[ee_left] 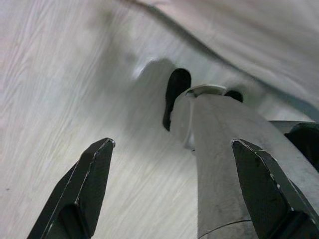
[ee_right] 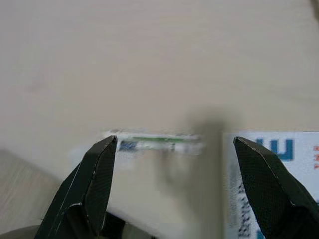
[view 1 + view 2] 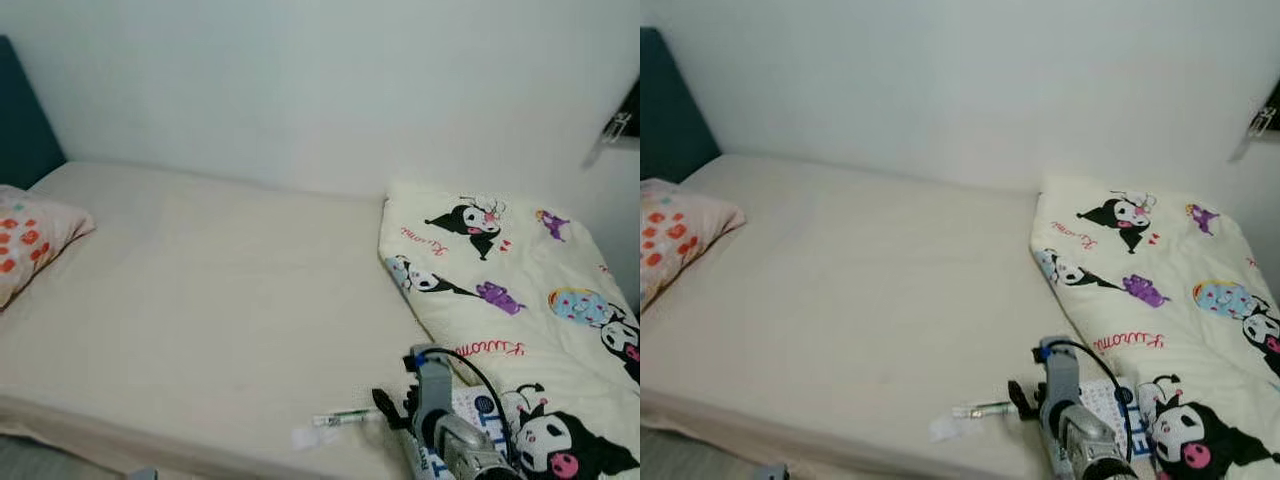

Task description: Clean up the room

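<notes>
A thin white-and-green wrapper (image 3: 345,416) lies on the cream bed sheet (image 3: 200,290) near the front edge, with a scrap of white paper (image 3: 305,437) just to its left. My right gripper (image 3: 392,405) hovers right over the wrapper, open. In the right wrist view the wrapper (image 2: 157,143) sits between the two black fingers (image 2: 97,179), untouched. A white pack with blue lettering (image 2: 279,184) lies beside it, against the blanket. My left gripper (image 1: 172,143) is moving, open, above the pale wood floor.
A folded cream blanket with cartoon prints (image 3: 510,290) covers the bed's right end. A pillow with red spots (image 3: 25,240) rests at the left by a dark headboard (image 3: 20,110). The white wall runs behind the bed. A dark fixture (image 3: 620,125) juts out at upper right.
</notes>
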Robot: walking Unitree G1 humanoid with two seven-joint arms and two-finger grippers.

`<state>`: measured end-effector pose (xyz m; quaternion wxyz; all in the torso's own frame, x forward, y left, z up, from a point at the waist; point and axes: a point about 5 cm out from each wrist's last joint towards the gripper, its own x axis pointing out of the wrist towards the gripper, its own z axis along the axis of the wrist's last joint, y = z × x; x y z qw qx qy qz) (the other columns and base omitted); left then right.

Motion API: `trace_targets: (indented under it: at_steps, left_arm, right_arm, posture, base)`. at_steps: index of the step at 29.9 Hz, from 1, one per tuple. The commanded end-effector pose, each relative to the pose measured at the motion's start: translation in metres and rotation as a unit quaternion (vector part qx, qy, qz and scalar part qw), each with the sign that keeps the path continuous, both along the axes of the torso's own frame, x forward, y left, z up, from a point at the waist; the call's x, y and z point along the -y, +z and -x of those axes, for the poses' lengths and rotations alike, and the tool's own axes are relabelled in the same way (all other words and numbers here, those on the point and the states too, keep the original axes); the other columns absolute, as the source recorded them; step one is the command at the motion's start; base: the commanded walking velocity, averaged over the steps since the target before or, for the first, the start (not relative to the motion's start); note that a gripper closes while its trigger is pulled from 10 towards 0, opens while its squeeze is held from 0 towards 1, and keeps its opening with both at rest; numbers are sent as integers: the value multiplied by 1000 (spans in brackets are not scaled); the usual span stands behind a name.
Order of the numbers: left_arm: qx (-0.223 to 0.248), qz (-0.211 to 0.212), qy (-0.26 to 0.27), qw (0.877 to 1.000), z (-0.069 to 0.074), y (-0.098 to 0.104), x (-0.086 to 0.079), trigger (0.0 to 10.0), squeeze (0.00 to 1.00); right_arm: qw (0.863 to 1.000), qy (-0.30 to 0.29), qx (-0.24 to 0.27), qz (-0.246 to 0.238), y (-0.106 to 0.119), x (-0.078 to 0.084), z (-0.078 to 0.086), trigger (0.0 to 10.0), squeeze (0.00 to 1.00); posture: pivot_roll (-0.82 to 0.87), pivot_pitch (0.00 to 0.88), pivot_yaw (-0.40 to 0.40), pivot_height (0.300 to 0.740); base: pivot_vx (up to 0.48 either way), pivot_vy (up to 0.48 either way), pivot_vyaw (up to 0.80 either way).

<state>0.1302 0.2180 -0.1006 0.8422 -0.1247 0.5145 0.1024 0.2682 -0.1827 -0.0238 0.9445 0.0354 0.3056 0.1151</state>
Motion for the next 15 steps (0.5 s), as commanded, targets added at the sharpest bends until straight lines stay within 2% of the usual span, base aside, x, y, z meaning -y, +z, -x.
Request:
trace_targets:
  at_steps: [1,15]
  left_arm:
    - [-7,-4,4,1000,4,-1,-3,10000,0]
    - [-11,-13,-24,1000,4,-1,-3,10000,0]
  right_arm:
    - [1000,4,1,-3,-1,-2,1,10000,0]
    - [1000,22,20,-6,7,-5,-7,10000,0]
  posture:
    - [-60,0,-44,740]
    - [-69,0,-43,740]
  base:
    - [0,0,0]
    - [0,0,0]
